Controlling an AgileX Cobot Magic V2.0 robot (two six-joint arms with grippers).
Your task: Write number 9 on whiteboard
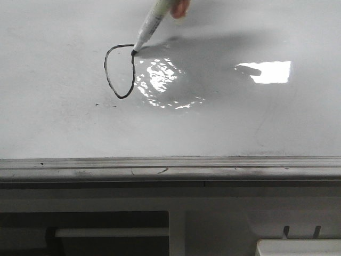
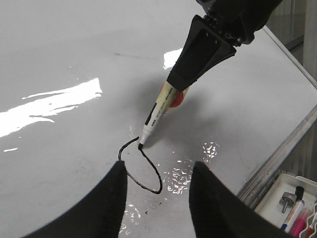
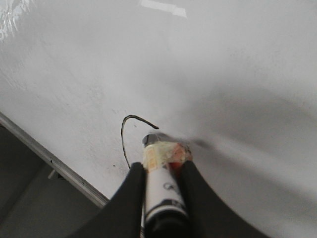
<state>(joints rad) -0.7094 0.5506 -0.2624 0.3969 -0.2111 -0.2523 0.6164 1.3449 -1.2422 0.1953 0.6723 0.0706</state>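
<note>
The whiteboard (image 1: 240, 117) fills the front view. On it is the number 9 (image 1: 105, 69) as a thin black oval loop, with no tail visible. A white marker (image 1: 152, 24) comes down from the top, its black tip touching the loop's upper right end. In the left wrist view my right gripper (image 2: 173, 91) holds the marker (image 2: 154, 119) with its tip on the loop (image 2: 151, 163). My left gripper (image 2: 158, 183) is open and empty, hovering near the loop. In the right wrist view my right gripper (image 3: 161, 171) is shut on the taped marker (image 3: 161, 193), which hides part of the line (image 3: 122, 139).
A grey metal ledge (image 1: 170, 168) runs along the board's lower edge, with grey furniture below. Bright glare patches (image 1: 266, 72) lie right of the loop. A tray of spare markers (image 2: 292, 208) sits beyond the ledge in the left wrist view. A white tray corner (image 1: 298, 248) shows at the front right.
</note>
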